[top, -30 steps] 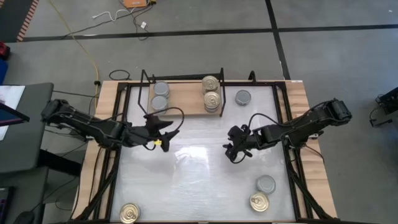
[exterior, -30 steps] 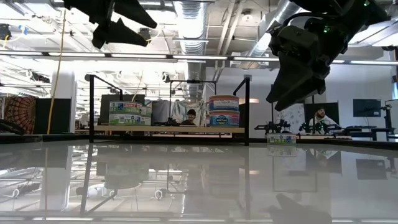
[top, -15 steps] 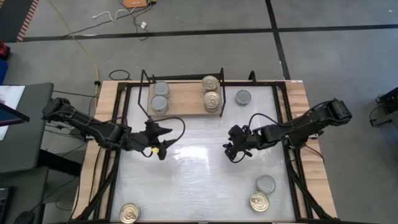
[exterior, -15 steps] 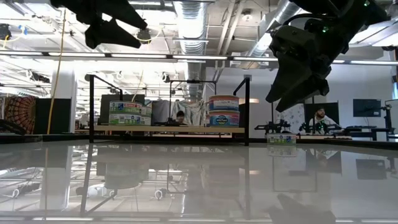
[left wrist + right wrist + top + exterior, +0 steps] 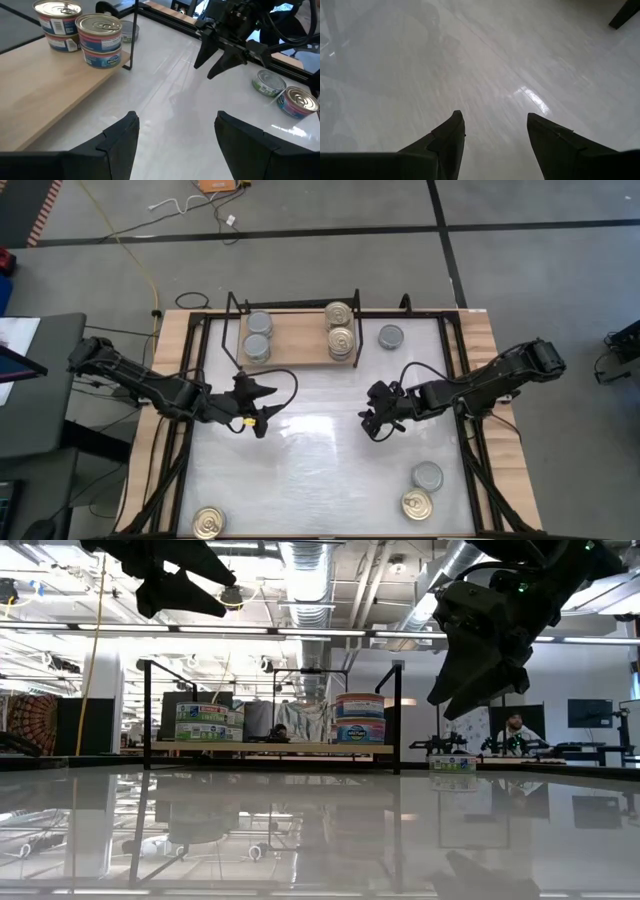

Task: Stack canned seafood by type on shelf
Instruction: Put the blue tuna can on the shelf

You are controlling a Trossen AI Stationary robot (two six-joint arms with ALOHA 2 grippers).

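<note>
Gold-topped tin (image 5: 208, 523) sits at the table's near-left corner, closest of the loose tins to the left gripper (image 5: 257, 412); right gripper (image 5: 377, 423) idles mid-table. Both are part open, holding nothing.

Glossy white tabletop (image 5: 320, 470); matt pale wooden shelf (image 5: 295, 345) in black wire; shiny metal tins (image 5: 100, 40) with paper labels.

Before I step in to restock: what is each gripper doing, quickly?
Left gripper: open, holding nothing, above the white table.
Right gripper: open, holding nothing, above the table's middle.
</note>
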